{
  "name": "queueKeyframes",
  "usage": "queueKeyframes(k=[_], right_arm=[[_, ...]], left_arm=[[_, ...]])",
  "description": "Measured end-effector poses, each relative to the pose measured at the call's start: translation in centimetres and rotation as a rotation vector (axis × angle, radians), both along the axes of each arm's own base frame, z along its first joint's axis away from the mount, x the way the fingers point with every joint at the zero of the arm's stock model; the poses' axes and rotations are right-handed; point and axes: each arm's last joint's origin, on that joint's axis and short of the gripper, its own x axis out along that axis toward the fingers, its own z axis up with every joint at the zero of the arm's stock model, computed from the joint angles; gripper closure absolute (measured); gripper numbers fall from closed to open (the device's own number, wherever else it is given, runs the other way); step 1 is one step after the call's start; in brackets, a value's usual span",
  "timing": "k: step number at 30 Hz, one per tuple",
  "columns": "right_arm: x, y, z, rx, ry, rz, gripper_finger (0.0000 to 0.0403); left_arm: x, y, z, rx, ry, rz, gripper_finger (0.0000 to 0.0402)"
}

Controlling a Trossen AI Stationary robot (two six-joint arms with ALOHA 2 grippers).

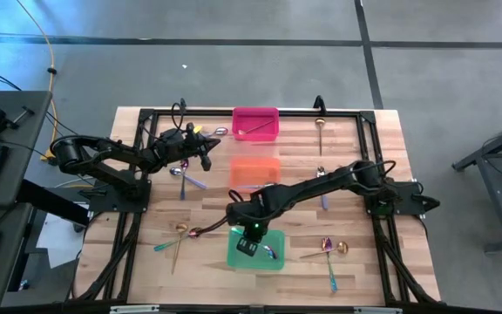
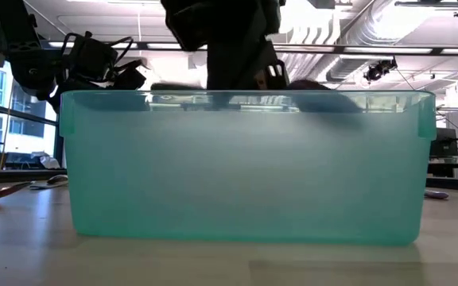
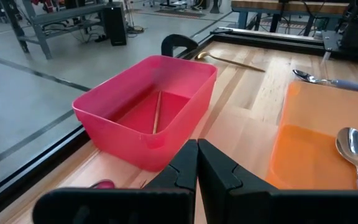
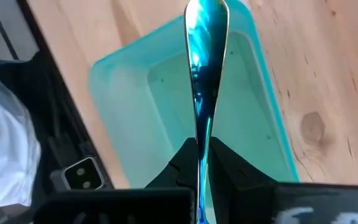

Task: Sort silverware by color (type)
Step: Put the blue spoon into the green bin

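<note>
Right claw [image 4: 202, 163] is clamped on the handle of an iridescent blue-teal spoon [image 4: 205, 68]; the handle's end projects straight out past the fingertips, bowl at the other end. Claw and spoon are held over the green bin [image 4: 129, 81], bowl over the bin's interior, not resting on the floor of the bin as far as can be judged. In the high view the right claw [image 1: 249, 242] is seen above the green bin [image 1: 273, 259] at the near middle of the counter [image 1: 364, 209], with the right arm stretched diagonally from its base at the right edge, wrist bent down. In the low view the green bin [image 2: 245, 167] fills the picture and the dark wrist is seen just above its rim.

Left claw [image 3: 196, 163] is pressed together, nothing pinched. It is pointed at the pink bin [image 3: 145, 109], in which one thin gold utensil [image 3: 156, 112] lies. Beside it sits the orange bin [image 3: 309, 155], holding a silver spoon [image 3: 352, 149]. In the high view the left claw [image 1: 200, 145] is near the far left of the counter, arm folded.

Remaining silverware is scattered on the counter: a gold spoon [image 1: 320, 131] far right, a gold spoon [image 1: 179, 234] near left, an iridescent spoon [image 1: 328, 253] and gold spoon [image 1: 340, 249] near right.
</note>
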Motion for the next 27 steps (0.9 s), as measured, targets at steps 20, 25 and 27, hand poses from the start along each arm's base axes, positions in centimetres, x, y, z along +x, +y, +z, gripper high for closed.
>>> queueKeyframes(k=[20,25,27], right_arm=[[0.1,0.0,-3.8,-0.027,0.067,0.021,0.0403],[0.2,0.0,-3.8,-0.033,0.054,0.033,0.0402],[0.2,0.0,-3.8,-0.041,0.047,0.031,0.0396]], left_arm=[[0.0,0.0,0.0,0.001,-0.002,-0.001,0.0401],[0.0,0.0,0.0,0.001,-0.002,-0.001,0.0401],[0.0,0.0,0.0,0.001,-0.002,-0.001,0.0401]])
